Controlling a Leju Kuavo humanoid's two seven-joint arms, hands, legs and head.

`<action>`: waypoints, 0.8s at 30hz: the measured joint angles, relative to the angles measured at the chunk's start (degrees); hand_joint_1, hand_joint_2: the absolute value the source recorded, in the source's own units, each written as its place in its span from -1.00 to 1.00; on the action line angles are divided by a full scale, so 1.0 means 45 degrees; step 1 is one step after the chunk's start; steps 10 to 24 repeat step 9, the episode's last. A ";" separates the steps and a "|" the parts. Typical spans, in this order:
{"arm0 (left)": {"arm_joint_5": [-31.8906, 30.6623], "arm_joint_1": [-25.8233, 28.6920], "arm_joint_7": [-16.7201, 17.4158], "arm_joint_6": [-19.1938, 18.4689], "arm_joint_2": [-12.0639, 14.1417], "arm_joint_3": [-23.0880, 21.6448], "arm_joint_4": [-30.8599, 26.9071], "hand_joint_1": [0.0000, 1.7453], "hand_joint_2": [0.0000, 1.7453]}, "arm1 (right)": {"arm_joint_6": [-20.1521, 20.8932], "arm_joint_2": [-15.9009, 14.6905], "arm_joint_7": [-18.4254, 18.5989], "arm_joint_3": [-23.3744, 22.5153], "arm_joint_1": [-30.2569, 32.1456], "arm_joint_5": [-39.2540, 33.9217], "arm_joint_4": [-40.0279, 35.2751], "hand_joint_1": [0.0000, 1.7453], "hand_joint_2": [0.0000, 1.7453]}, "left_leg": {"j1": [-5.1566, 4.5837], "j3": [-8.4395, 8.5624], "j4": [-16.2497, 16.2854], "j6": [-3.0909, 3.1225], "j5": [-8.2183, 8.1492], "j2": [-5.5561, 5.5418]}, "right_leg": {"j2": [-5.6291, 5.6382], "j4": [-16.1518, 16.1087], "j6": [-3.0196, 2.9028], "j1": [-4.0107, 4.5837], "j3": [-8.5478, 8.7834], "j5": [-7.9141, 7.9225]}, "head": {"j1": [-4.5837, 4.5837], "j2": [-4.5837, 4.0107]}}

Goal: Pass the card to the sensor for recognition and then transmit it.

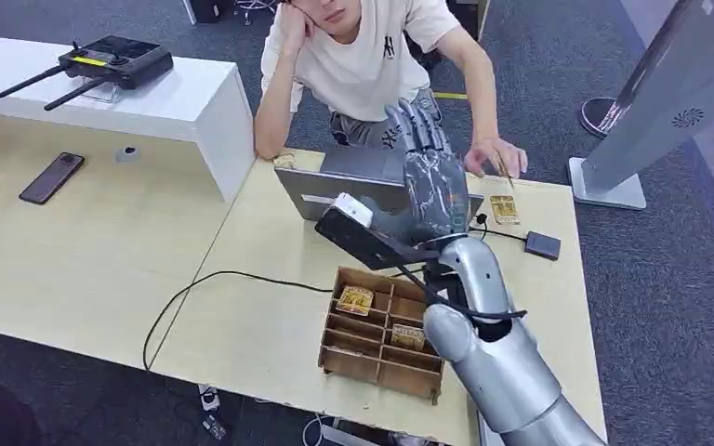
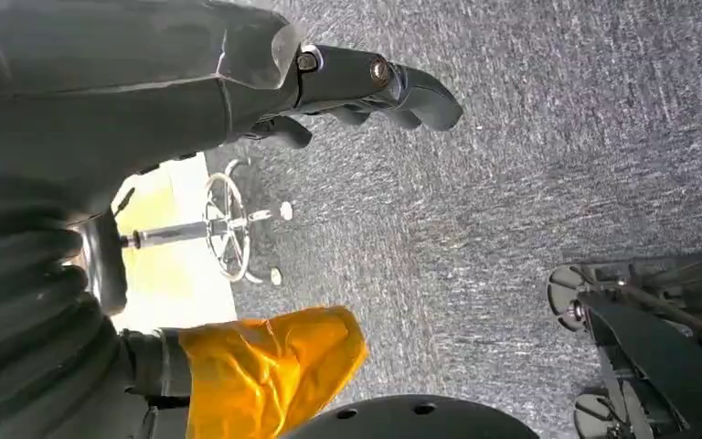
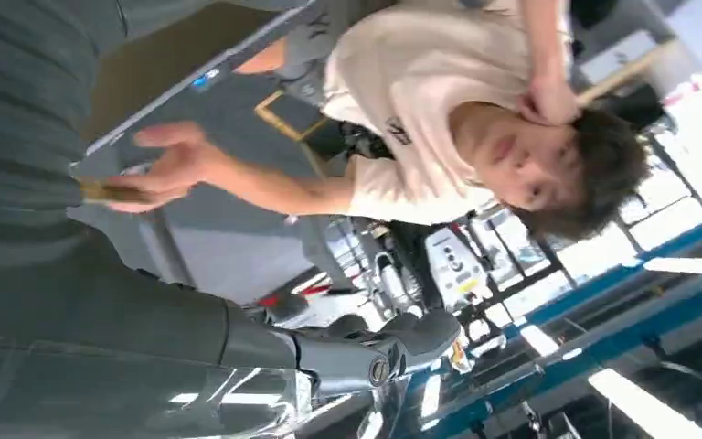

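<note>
Office floor, grey carpet; pale wooden table [image 1: 242, 334] with a person seated at its far side. A laptop [image 1: 339, 181] sits near the far edge, a wooden compartment box [image 1: 381, 336] nearer the robot, and a small dark sensor pad [image 1: 542, 245] on a cable toward the right.

Right hand [image 1: 432, 181] is raised above the table over the laptop, fingers extended and apart, nothing in it. Left hand [image 2: 366, 87] hangs over carpet, fingers curled loosely, holding nothing visible.

One card [image 1: 505, 208] lies flat on the table just beside the sensor pad, to the right of the raised hand and below it, not touching. The person's hand [image 1: 495, 156] holds another thin card at the table's far edge. More cards sit in the box compartments.

Judgement: a card is light, stiff, thin and slick; lying flat it gives little purchase. Best pinched by an edge, thumb against finger.
</note>
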 joint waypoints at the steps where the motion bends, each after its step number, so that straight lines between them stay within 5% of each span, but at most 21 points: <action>1: 0.0068 0.0028 -0.0019 0.0009 0.0000 0.0000 0.0000 -1.00 1.00 | -0.0091 -0.0024 -0.0240 -0.0168 0.0217 -0.0659 -0.0515 -1.00 1.00 | 0.0000 -0.0001 0.0000 0.0000 -0.0001 -0.0001 | -0.0001 -0.0003 0.0000 0.0000 -0.0001 0.0000 | 0.0005 0.0000; 9: 0.0422 0.0195 -0.0209 0.0189 -0.0034 0.0019 0.0000 -1.00 1.00 | -0.0631 -0.0282 -0.2368 -0.1596 0.2156 -0.5367 -0.4416 -1.00 1.00 | -0.0001 -0.0003 0.0000 0.0003 -0.0005 0.0000 | -0.0001 -0.0012 0.0001 -0.0001 -0.0001 -0.0001 | 0.0005 0.0000; 24: 0.0422 0.0195 -0.0209 0.0189 -0.0034 0.0019 0.0000 -1.00 1.00 | -0.0631 -0.0282 -0.2368 -0.1596 0.2156 -0.5367 -0.4416 -1.00 1.00 | -0.0001 -0.0003 0.0000 0.0003 -0.0005 0.0000 | -0.0001 -0.0012 0.0001 -0.0001 -0.0001 -0.0001 | 0.0005 0.0000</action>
